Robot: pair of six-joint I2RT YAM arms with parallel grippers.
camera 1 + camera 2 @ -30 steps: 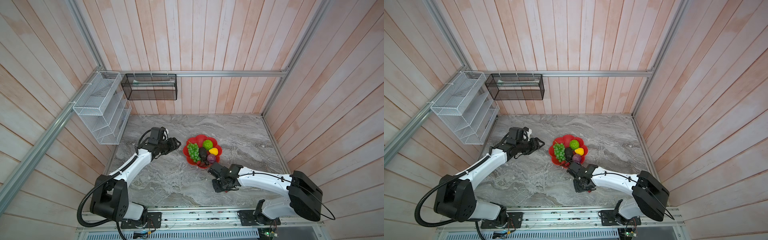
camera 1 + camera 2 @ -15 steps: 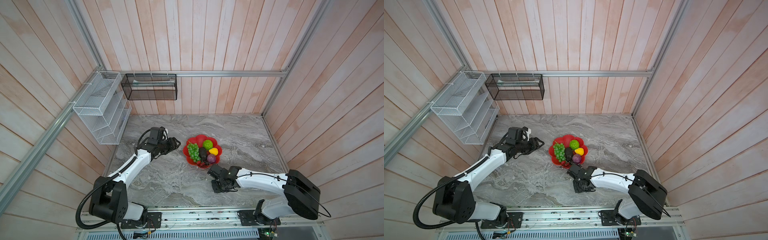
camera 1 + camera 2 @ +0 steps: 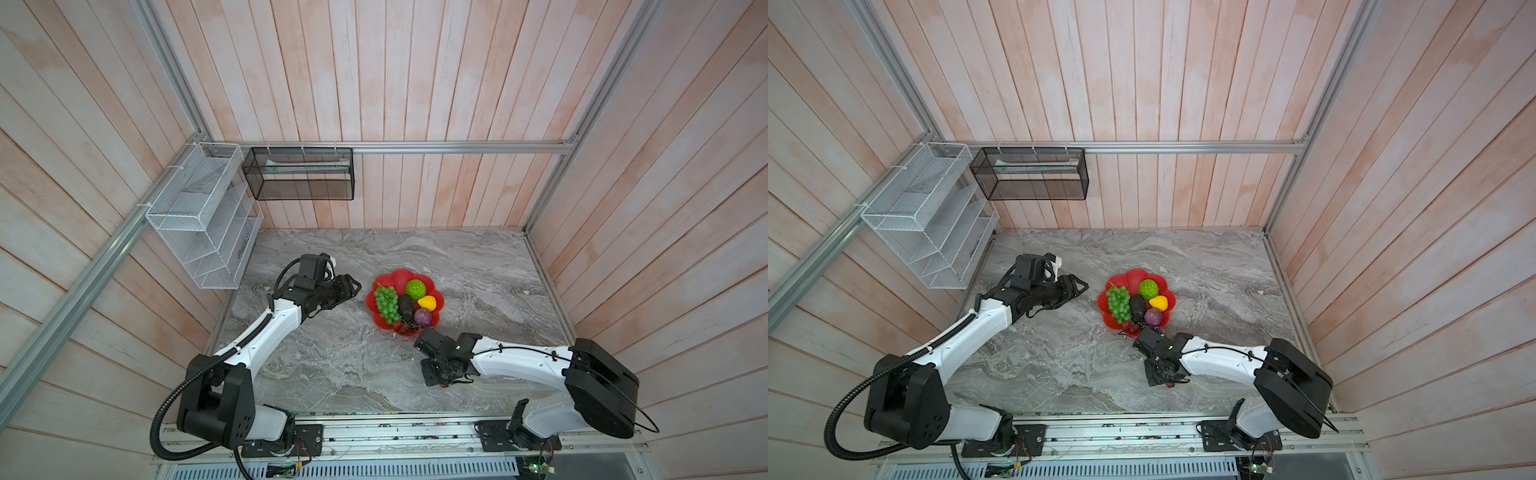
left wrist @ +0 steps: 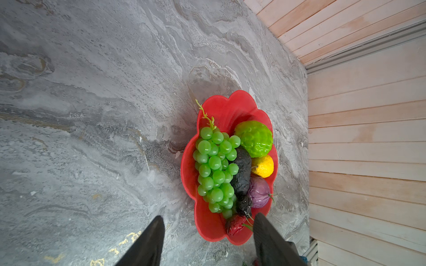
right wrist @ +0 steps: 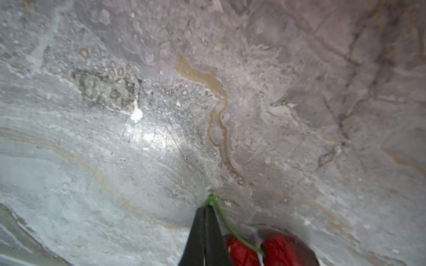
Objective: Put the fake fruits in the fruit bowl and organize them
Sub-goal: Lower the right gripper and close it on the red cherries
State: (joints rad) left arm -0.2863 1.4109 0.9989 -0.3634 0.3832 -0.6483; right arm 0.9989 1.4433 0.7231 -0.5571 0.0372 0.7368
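Note:
The red flower-shaped fruit bowl (image 3: pixel 400 277) holds a green grape bunch (image 4: pixel 214 168), a bumpy lime-green ball (image 4: pixel 253 138), a small yellow fruit (image 4: pixel 262 165), a dark avocado (image 4: pixel 242 170), a purple fruit (image 4: pixel 259 192), black berries (image 4: pixel 244 203) and a red berry (image 4: pixel 235 226). My left gripper (image 3: pixel 353 286) hovers open just left of the bowl, holding nothing. In front of the bowl, low over the marble, my right gripper (image 5: pixel 205 208) is shut on the thin green stem (image 5: pixel 227 224) of two red berries (image 5: pixel 244 251); one of them shows in a top view (image 3: pixel 445 385).
A white wire rack (image 3: pixel 203 220) hangs on the left wall and a black mesh basket (image 3: pixel 299 174) on the back wall. Wooden walls close in the grey marble table (image 3: pixel 332 365) on three sides.
The right gripper's jaws have closed onto the berry stem. The left arm has stayed still and open.

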